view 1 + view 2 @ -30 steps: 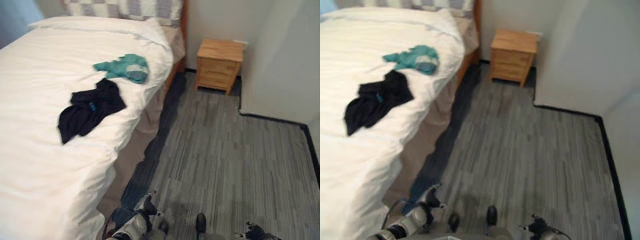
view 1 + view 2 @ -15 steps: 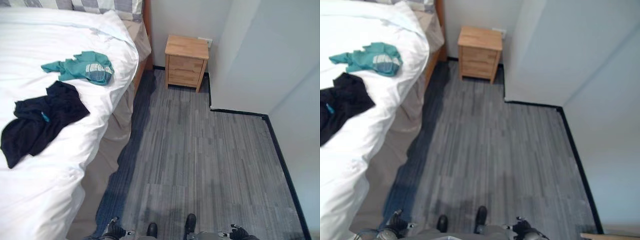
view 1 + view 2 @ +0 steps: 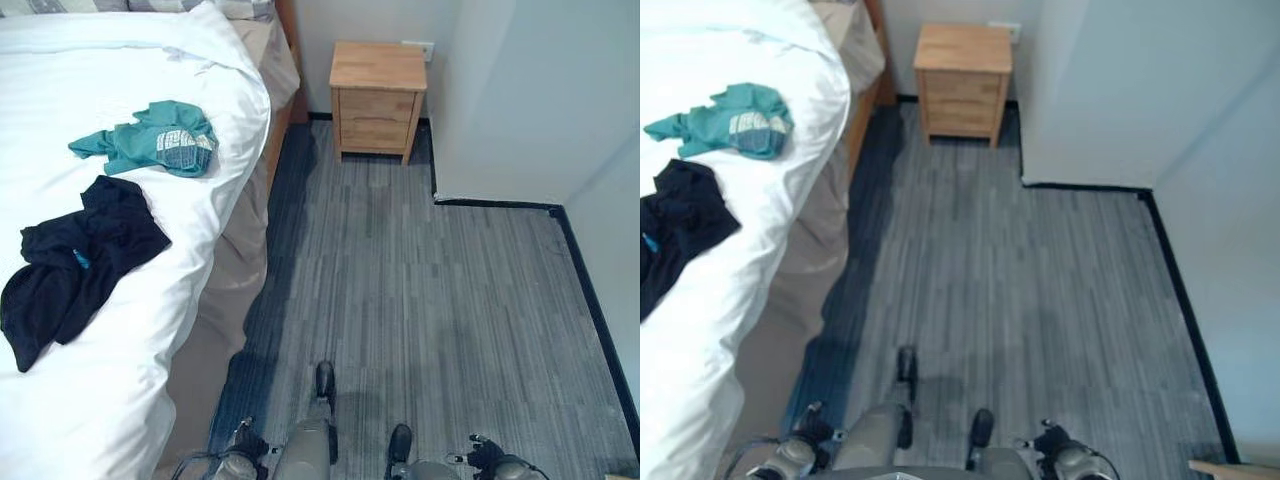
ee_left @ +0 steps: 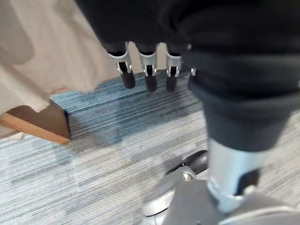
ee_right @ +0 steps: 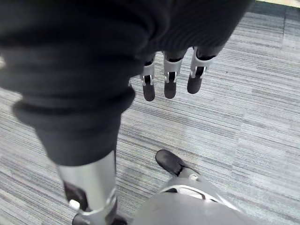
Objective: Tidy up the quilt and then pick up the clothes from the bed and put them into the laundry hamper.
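Note:
A white quilt (image 3: 90, 70) lies spread over the bed at the left. On it rest a teal garment (image 3: 150, 137) toward the head and a black garment (image 3: 75, 260) nearer me, close to the bed's edge. My left hand (image 3: 243, 445) hangs low by the bed's side at the bottom of the eye views; its fingers (image 4: 147, 70) hang straight down over the floor and hold nothing. My right hand (image 3: 488, 457) hangs at the lower right; its fingers (image 5: 169, 77) point straight down over the carpet, empty.
A wooden nightstand (image 3: 377, 98) stands against the far wall beside the bed. A pale wall corner (image 3: 520, 100) juts in at the right with a dark skirting. Grey striped carpet (image 3: 420, 290) lies between bed and wall. The beige bed skirt (image 4: 47, 51) hangs close to my left hand.
The camera has swung right then back slightly, so the bed sits further left in view. The clothes lie where they were. Both hands stay low and empty.

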Controlling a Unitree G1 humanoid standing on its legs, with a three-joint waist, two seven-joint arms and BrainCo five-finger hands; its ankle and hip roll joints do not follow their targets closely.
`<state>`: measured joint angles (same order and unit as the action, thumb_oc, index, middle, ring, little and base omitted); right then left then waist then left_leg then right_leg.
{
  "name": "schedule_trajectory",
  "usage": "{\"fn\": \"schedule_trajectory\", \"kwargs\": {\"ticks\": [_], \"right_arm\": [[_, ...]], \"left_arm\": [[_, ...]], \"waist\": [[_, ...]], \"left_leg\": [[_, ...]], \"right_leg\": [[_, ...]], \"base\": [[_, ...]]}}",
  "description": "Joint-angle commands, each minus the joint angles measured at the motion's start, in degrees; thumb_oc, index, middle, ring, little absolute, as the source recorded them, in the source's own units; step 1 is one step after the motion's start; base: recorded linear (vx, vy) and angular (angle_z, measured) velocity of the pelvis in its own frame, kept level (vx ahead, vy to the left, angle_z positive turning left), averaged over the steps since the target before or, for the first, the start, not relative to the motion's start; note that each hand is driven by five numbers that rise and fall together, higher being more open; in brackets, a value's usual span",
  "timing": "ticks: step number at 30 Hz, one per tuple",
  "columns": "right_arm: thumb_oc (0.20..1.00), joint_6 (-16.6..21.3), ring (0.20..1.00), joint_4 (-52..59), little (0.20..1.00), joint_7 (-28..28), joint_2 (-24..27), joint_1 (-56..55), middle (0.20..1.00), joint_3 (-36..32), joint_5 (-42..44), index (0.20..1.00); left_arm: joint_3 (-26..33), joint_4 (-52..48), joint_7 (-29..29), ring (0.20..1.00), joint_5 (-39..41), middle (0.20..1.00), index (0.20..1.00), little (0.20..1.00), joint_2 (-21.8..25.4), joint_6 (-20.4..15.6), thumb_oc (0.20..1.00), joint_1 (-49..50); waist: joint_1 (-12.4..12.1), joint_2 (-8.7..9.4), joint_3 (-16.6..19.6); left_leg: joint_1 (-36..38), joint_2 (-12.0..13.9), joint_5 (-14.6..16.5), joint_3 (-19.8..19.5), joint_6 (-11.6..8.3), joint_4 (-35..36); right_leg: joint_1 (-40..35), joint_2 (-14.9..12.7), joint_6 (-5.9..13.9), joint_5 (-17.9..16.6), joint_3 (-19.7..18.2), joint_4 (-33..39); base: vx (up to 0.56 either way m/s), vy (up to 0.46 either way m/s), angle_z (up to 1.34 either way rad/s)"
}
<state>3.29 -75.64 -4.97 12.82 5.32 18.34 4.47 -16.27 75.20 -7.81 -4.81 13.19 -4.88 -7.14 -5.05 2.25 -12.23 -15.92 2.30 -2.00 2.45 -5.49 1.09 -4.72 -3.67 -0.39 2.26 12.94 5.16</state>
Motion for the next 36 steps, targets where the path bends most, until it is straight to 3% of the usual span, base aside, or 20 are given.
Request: {"fn": "schedule_trajectory", "kwargs": {"ticks": [1, 3, 4, 5, 6, 7, 8, 10, 14, 15, 16, 18, 20, 21, 25, 27, 28, 30, 34, 36], "right_arm": [[1.0, 0.9, 1.0, 3.4, 1.0, -0.5, -0.1, -0.6, 1.0, -0.2, -2.1, 1.0], [1.0, 0.5, 1.0, 4.1, 1.0, -0.5, -0.2, 0.3, 1.0, 0.0, -2.9, 1.0], [1.0, 0.5, 1.0, 4.1, 1.0, -0.5, -0.2, 0.3, 1.0, 0.0, -2.9, 1.0], [1.0, 0.7, 1.0, 4.5, 1.0, -0.7, -0.1, 1.2, 1.0, -0.1, -3.0, 1.0], [1.0, 0.6, 1.0, 4.7, 1.0, -0.9, -0.1, 1.3, 1.0, -0.3, -2.9, 1.0], [1.0, 1.0, 1.0, 5.3, 1.0, -1.0, -0.1, 1.5, 1.0, -0.6, -2.1, 1.0], [1.0, 1.2, 1.0, 6.1, 1.0, -1.3, 0.0, 1.2, 1.0, -2.2, 0.5, 1.0], [1.0, 1.2, 1.0, 5.8, 1.0, -1.5, -0.2, 0.8, 1.0, -3.1, 1.8, 1.0], [1.0, -0.2, 1.0, 3.7, 1.0, -0.5, 0.0, -2.2, 1.0, -3.4, -0.2, 1.0], [1.0, -0.4, 1.0, 3.0, 1.0, -0.8, 0.7, -2.6, 1.0, -3.8, -0.7, 1.0], [1.0, -0.1, 1.0, 3.4, 1.0, -1.2, 1.4, -2.6, 1.0, -3.0, -1.1, 1.0], [1.0, 0.1, 1.0, 4.2, 1.0, -1.5, 1.9, -1.2, 1.0, -1.8, -1.2, 1.0], [1.0, -0.1, 1.0, 4.3, 1.0, -1.8, 2.1, -0.3, 1.0, -0.5, -2.2, 1.0], [1.0, 0.1, 1.0, 4.5, 1.0, -1.8, 2.2, 1.1, 1.0, 1.3, -3.4, 1.0], [1.0, 0.0, 1.0, 3.9, 1.0, -2.1, 1.7, 1.2, 1.0, 1.8, -4.9, 1.0], [1.0, 0.2, 1.0, 3.8, 1.0, -1.9, 0.6, 1.2, 1.0, 2.8, -6.6, 1.0], [1.0, -0.1, 1.0, 4.5, 1.0, -1.4, 0.1, 1.9, 1.0, 2.7, -7.0, 1.0], [1.0, 0.0, 1.0, 4.7, 1.0, -1.7, -0.1, 2.4, 1.0, 2.5, -6.8, 1.0], [1.0, 0.3, 1.0, 5.4, 1.0, -2.2, -0.2, 2.2, 1.0, 3.6, -6.8, 1.0], [1.0, 0.3, 1.0, 5.6, 1.0, -2.6, 0.5, 2.2, 1.0, 3.1, -5.6, 1.0]], "left_arm": [[-4.4, -2.4, 0.2, 1.0, -1.9, 1.0, 1.0, 1.0, 0.3, -0.5, 1.0, 0.9], [-5.5, -2.3, 0.2, 1.0, -3.3, 1.0, 1.0, 1.0, 1.1, -0.4, 1.0, 0.5], [-5.5, -2.3, 0.2, 1.0, -3.3, 1.0, 1.0, 1.0, 1.0, -0.4, 1.0, 0.5], [-6.4, -2.9, 0.0, 1.0, -3.9, 1.0, 1.0, 1.0, 2.0, -0.4, 1.0, 0.2], [-7.0, -3.3, -0.2, 1.0, -4.5, 1.0, 1.0, 1.0, 2.2, -0.4, 1.0, -0.2], [-8.0, -4.2, -0.3, 1.0, -5.3, 1.0, 1.0, 1.0, 2.4, -0.5, 1.0, -1.2], [-9.0, -4.5, -0.8, 1.0, -7.4, 1.0, 1.0, 1.0, 2.4, -0.8, 1.0, -2.3], [-8.8, -4.1, -1.3, 1.0, -8.0, 1.0, 1.0, 1.0, 1.9, -1.1, 1.0, -3.5], [-9.1, -2.7, -0.6, 1.0, -9.9, 1.0, 1.0, 1.0, 0.7, -1.7, 1.0, -1.8], [-8.9, -2.4, -0.6, 1.0, -9.4, 1.0, 1.0, 1.0, 0.0, -1.6, 1.0, -0.9], [-7.8, -2.9, -0.5, 1.0, -7.8, 1.0, 1.0, 1.0, -0.2, -1.4, 1.0, 0.5], [-8.0, -3.6, -1.1, 1.0, -7.4, 1.0, 1.0, 1.0, 0.1, -1.2, 1.0, 0.2], [-8.2, -3.9, -1.3, 1.0, -7.3, 1.0, 1.0, 1.0, -0.2, -1.3, 1.0, -0.2], [-8.4, -5.1, -1.3, 1.0, -6.9, 1.0, 1.0, 1.0, -0.5, -1.5, 1.0, -0.3], [-8.3, -4.6, 0.1, 1.0, -7.7, 1.0, 1.0, 1.0, -1.2, -0.8, 1.0, 0.7], [-8.8, -4.0, 0.2, 1.0, -8.2, 1.0, 1.0, 1.0, -0.8, -0.7, 1.0, 0.9], [-8.5, -3.9, -0.5, 1.0, -8.3, 1.0, 1.0, 1.0, -0.4, -0.2, 1.0, 0.8], [-8.3, -3.7, -0.6, 1.0, -7.8, 1.0, 1.0, 1.0, 0.0, 0.0, 1.0, 0.4], [-8.4, -4.0, -1.2, 1.0, -7.4, 1.0, 1.0, 1.0, 0.7, -0.7, 1.0, 0.3], [-9.3, -4.0, -1.8, 1.0, -7.7, 1.0, 1.0, 1.0, 0.7, -1.4, 1.0, -0.3]], "waist": [[-1.8, 3.08, 1.2], [-0.1, 1.92, 0.1], [-0.1, 1.83, 0.3], [1.6, -0.54, -0.4], [2.3, -1.58, -0.4], [4.4, -2.21, -1.0], [7.0, -1.89, -0.2], [9.3, -3.21, 0.2], [10.7, -3.51, 1.6], [11.0, -3.8, 1.5], [9.3, -2.89, -0.2], [7.5, -0.4, -1.8], [5.9, -0.13, -2.2], [3.2, 0.07, -1.4], [1.0, -0.4, 1.1], [0.0, 0.43, 1.4], [0.9, -0.56, 0.5], [1.7, -1.44, 0.0], [3.5, -1.61, -0.1], [6.1, -1.03, -0.3]], "left_leg": [[2.9, -5.0, -0.4, 0.6, 5.56, -1.4], [8.3, -5.2, 1.8, 1.2, 7.15, -0.2], [8.1, -5.0, 1.7, 1.2, 7.14, -0.3], [13.0, -3.8, 2.9, 0.4, 7.57, 2.0], [14.8, -3.1, 3.3, -0.2, 7.39, 3.2], [18.1, -2.6, 4.7, -1.1, 6.74, 3.9], [21.3, -2.7, 7.6, -1.7, 5.16, 3.9], [25.1, -1.2, 10.9, -2.3, 3.96, 3.9], [30.7, -0.3, 16.2, -4.9, 2.94, 0.5], [28.7, -0.2, 12.1, -5.2, 1.27, -10.5], [19.7, -0.5, 3.7, -5.6, 0.15, -30.2], [10.7, -2.2, 4.1, -3.9, 1.11, -40.2], [8.3, -3.8, 6.4, -2.9, 1.63, -37.9], [4.4, -5.4, 7.8, 0.7, 3.19, -25.2], [7.1, -3.2, 2.9, 10.4, 4.79, -4.8], [10.2, -5.0, 3.7, 8.4, 6.7, -2.7], [13.4, -5.6, 4.8, 6.2, 8.32, -2.0], [15.3, -5.0, 4.6, 4.4, 8.56, -0.2], [17.8, -5.0, 4.9, -3.7, 7.57, 1.5], [17.6, -6.0, 6.2, -9.5, 7.01, -0.6]], "right_leg": [[-6.9, 0.1, 8.52, 8.9, 0.2, -13.7], [0.6, -3.6, 13.0, -0.5, 0.7, -29.8], [0.8, -3.5, 12.97, -0.6, 0.7, -29.7], [6.7, -5.5, 13.11, -3.9, 2.8, -38.1], [8.8, -5.6, 12.15, -2.4, 4.3, -37.9], [12.4, -4.9, 10.78, 0.2, 7.1, -33.6], [14.1, -5.3, 9.01, 0.5, 9.3, -14.2], [16.0, -5.5, 9.66, -2.5, 4.1, -2.8], [16.6, -6.9, 10.4, -4.7, 0.1, -1.2], [14.4, -5.6, 8.9, -5.1, 0.5, -2.2], [8.8, -3.6, 6.15, -4.0, 0.2, -1.0], [5.4, -3.9, 4.67, -2.7, 0.0, -0.2], [3.7, -3.3, 4.84, -1.2, -0.5, -0.2], [1.1, -2.5, 5.14, 1.9, -1.6, -0.2], [-4.3, 2.1, 4.54, 6.0, 0.9, -1.3], [-2.3, 1.8, 7.32, 5.7, 3.5, -11.8], [4.2, -1.1, 12.15, 1.3, 4.2, -26.0], [8.8, -1.8, 12.48, -0.1, 3.2, -32.0], [10.2, -1.4, 8.98, 3.6, -2.1, -20.9], [11.4, 0.0, 8.55, 2.0, -17.5, -10.4]], "base": [[0.51, 0.194, -0.48], [0.42, 0.188, -0.42], [0.55, 0.17, -0.46], [0.57, 0.121, -0.02], [0.94, 0.078, 0.02], [1.1, -0.212, 0.31], [1.14, -0.306, 0.02], [0.87, -0.27, 0.65], [0.68, -0.277, 0.72], [0.79, -0.499, 0.63], [0.71, -0.527, 0.51], [0.47, -0.35, -0.11], [0.49, -0.114, -0.97], [0.64, 0.002, -0.87], [0.6, -0.016, -0.34], [0.46, 0.034, 0.4], [0.39, 0.066, 0.49], [0.27, 0.032, 0.66], [0.29, -0.144, 1.33], [0.3, -0.204, 2.42]]}}
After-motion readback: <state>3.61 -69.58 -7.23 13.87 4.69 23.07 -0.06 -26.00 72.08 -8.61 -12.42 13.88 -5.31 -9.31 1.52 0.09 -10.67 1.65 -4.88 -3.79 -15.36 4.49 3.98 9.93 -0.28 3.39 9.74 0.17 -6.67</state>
